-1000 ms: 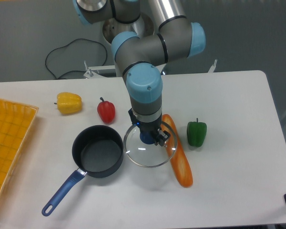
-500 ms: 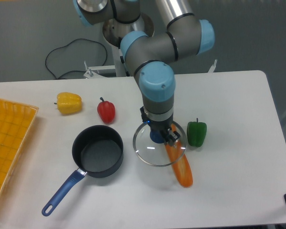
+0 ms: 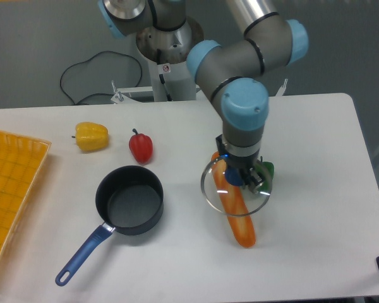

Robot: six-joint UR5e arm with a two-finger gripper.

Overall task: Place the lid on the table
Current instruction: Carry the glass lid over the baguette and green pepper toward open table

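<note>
We note a robotics lab: pedestal-mounted arm (image 3: 240, 69), white table (image 3: 316, 164), grey wall (image 3: 38, 38), loose cable (image 3: 82, 76).

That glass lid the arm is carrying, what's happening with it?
The gripper holds the lid by its blue knob, above the orange baguette-like loaf and partly in front of the green pepper. The saucepan sits open to the left. The lid is not yet down on the table.

No words or numbers can be read. A small round red-ringed sign sticker (image 3: 166, 68) sits on the robot's base column (image 3: 170, 63), too small to make out.
</note>
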